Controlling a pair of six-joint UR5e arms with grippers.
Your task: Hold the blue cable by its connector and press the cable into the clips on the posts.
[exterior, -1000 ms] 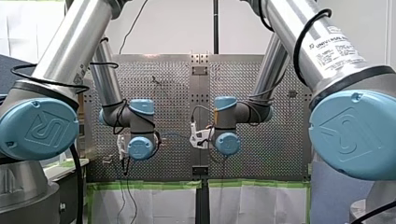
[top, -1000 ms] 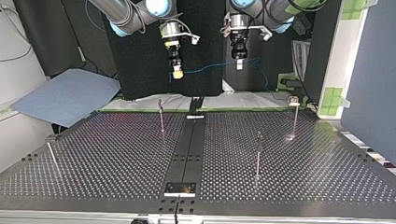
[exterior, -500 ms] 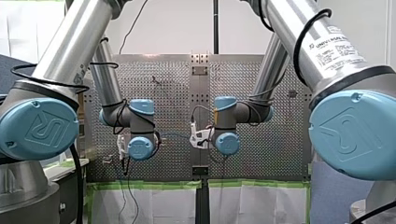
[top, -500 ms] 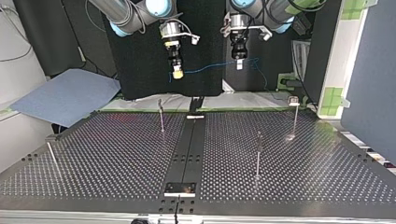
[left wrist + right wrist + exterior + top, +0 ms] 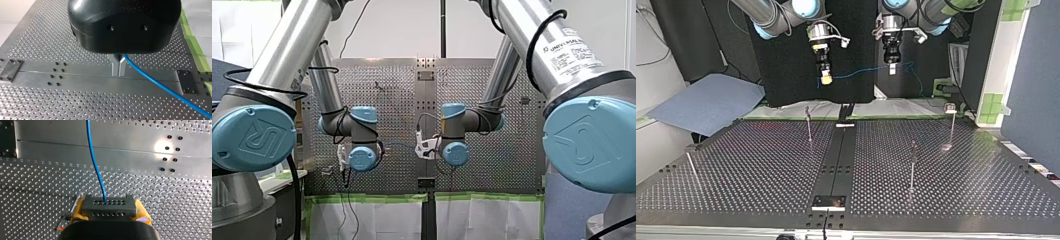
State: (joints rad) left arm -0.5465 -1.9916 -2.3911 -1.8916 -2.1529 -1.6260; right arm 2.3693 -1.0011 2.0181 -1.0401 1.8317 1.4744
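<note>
Both arms are raised above the perforated table (image 5: 761, 165), at the top view's far side, wrists pointing down. Right gripper (image 5: 108, 213): yellow pads clamped on the grey connector (image 5: 108, 206). Left gripper (image 5: 118, 68): metal fingers pinched together on the blue cable (image 5: 155, 82). The cable spans the air between the two grippers, with a loose tail dropping past the left one. The posts (image 5: 912, 165) stand nearer and lower, well apart from the cable.
</note>
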